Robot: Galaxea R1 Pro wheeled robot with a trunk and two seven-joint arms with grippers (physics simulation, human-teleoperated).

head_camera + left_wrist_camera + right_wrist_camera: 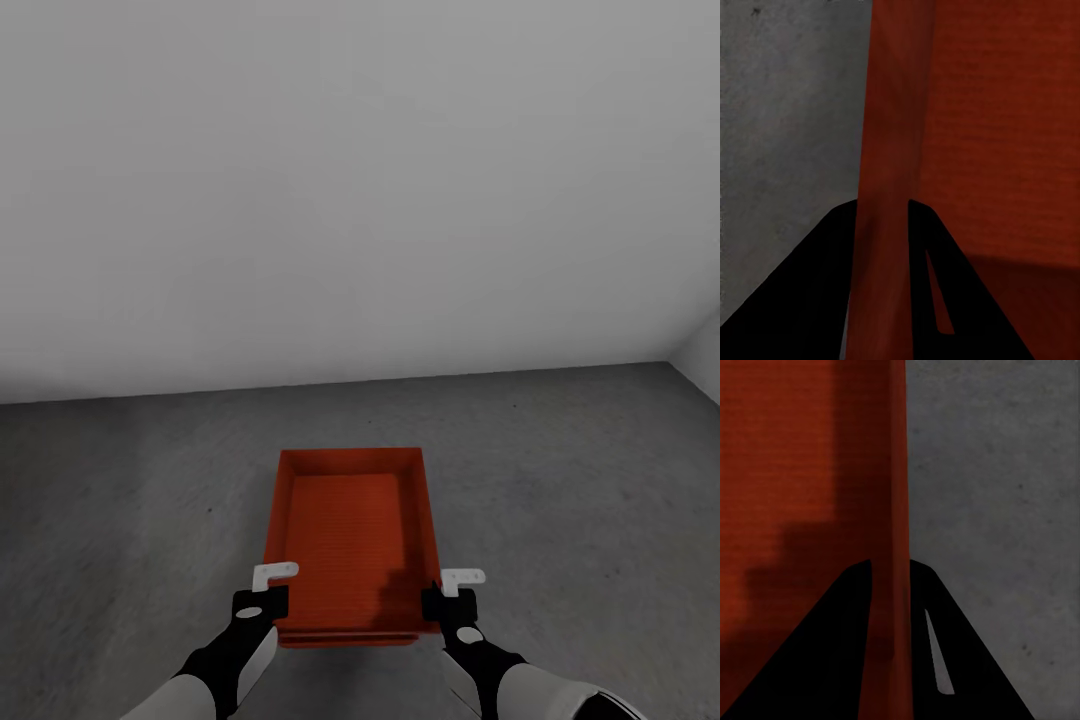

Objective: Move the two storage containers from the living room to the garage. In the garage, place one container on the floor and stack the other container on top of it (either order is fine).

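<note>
Step — stacking in garage | left tool [268,592] and right tool [455,592] each clamp a wall of the bin [350,530] | next — release, back off floor [120,500].

Left gripper [881,247] with black fingers [810,285] straddling the orange-red storage container's thin wall [889,135], grey concrete floor [787,112] outside it

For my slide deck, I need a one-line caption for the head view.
Both arms hold an orange-red storage container by its side walls above the grey floor, facing a blank wall.
</note>
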